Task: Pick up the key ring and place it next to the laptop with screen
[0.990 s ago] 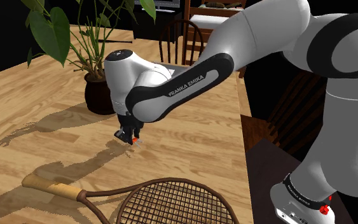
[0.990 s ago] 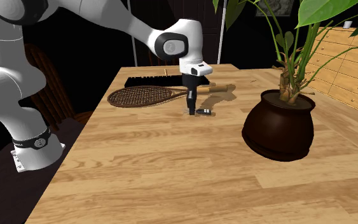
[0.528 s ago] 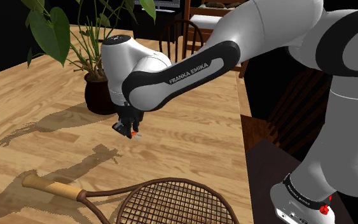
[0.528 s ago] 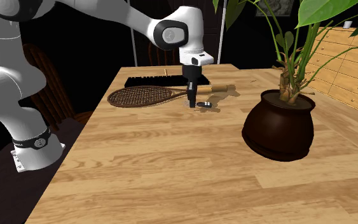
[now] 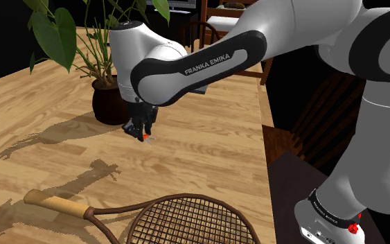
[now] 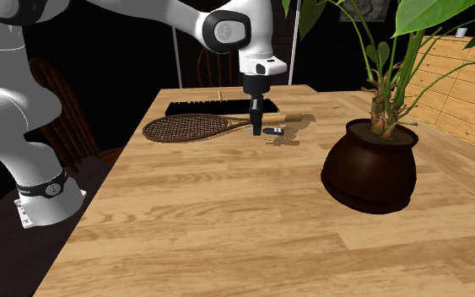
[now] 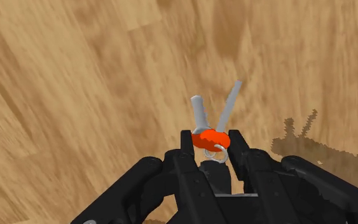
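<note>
Swinging too fast could shake the keys loose, since the gripper (image 5: pixel 139 129) is closed on only the small orange tag of the key ring (image 7: pixel 210 137), which hangs clear of the wood. Around it stand a dresser (image 6: pixel 463 80), a long wooden table (image 6: pixel 227 219), a potted plant (image 6: pixel 369 164), a racket (image 6: pixel 189 127) and a flat black slab (image 6: pixel 206 107), likely a keyboard.

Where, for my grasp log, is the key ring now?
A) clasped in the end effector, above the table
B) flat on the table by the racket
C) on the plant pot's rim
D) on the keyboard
A: in the wrist view the end effector is shut on the key ring at its orange part, and the shoulder view shows it hanging above the table.
</note>
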Available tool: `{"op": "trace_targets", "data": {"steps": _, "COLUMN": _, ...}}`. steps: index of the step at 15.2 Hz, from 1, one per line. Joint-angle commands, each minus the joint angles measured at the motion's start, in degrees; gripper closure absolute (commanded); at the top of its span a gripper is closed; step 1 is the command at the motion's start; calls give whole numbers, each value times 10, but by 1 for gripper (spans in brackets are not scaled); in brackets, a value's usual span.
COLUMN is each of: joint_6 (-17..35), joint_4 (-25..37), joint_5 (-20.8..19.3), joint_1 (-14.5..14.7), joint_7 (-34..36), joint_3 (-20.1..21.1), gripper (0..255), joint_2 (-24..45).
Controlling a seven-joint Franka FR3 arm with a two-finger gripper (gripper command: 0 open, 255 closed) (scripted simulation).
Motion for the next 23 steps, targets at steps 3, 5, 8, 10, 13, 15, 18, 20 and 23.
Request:
{"op": "trace_targets", "data": {"steps": 3, "joint_6": 0, "joint_4": 3, "joint_5": 8, "joint_1": -33, "joint_7": -49, "joint_3": -13, "gripper": 255, "joint_2": -1}}
{"op": "trace_targets", "data": {"steps": 5, "joint_6": -1, "joint_4": 9, "joint_5": 11, "joint_1": -49, "joint_7": -74, "joint_3": -20, "gripper": 255, "joint_2": 3}}
{"op": "trace_targets", "data": {"steps": 8, "joint_6": -4, "joint_4": 24, "joint_5": 13, "joint_1": -72, "joint_7": -110, "joint_3": -30, "gripper": 255, "joint_2": 12}}
{"op": "trace_targets", "data": {"steps": 10, "joint_6": -7, "joint_4": 38, "joint_5": 14, "joint_1": -87, "joint_7": -133, "joint_3": -37, "gripper": 255, "joint_2": 21}}
{"op": "trace_targets", "data": {"steps": 13, "joint_6": -15, "joint_4": 65, "joint_5": 15, "joint_1": -107, "joint_7": -168, "joint_3": -48, "gripper": 255, "joint_2": 39}}
{"op": "trace_targets", "data": {"steps": 15, "joint_6": -22, "joint_4": 87, "joint_5": 16, "joint_1": -120, "joint_7": -190, "joint_3": -54, "gripper": 255, "joint_2": 53}}
{"op": "trace_targets", "data": {"steps": 18, "joint_6": -35, "joint_4": 128, "joint_5": 15, "joint_1": -138, "joint_7": -223, "joint_3": -64, "gripper": 255, "joint_2": 79}}
{"op": "trace_targets", "data": {"steps": 20, "joint_6": -46, "joint_4": 160, "joint_5": 14, "joint_1": -149, "joint_7": -244, "joint_3": -70, "gripper": 255, "joint_2": 99}}
{"op": "trace_targets", "data": {"steps": 23, "joint_6": -67, "joint_4": 219, "joint_5": 13, "joint_1": -163, "joint_7": -276, "joint_3": -79, "gripper": 255, "joint_2": 136}}
